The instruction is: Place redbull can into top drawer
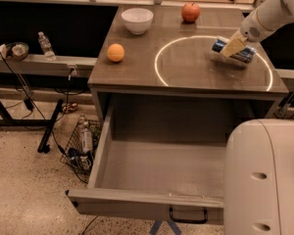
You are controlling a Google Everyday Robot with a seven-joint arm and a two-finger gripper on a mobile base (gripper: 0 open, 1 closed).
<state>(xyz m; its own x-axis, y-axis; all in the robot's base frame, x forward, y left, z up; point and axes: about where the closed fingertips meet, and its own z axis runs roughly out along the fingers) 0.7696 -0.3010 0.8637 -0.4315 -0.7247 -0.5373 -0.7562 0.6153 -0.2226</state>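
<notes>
The redbull can (pixel 245 56) lies on its side on the right part of the tabletop, inside a white ring (pixel 159 58) marked on the surface. Its blue and silver body shows on both sides of my gripper (pixel 232 47), which comes down from the upper right on the white arm (pixel 264 18) and sits right on the can's middle. The top drawer (pixel 137 207) is pulled wide open below the tabletop. Its grey inside holds nothing, and a small black handle (pixel 187 215) sits on its front panel.
An orange (pixel 115 52), a white bowl (pixel 137 20) and a red apple (pixel 190 12) stand on the left and back of the table (pixel 137 72). My white base (pixel 264 180) covers the drawer's right part. A water bottle (pixel 46 46) stands on a shelf at left; cables lie on the floor.
</notes>
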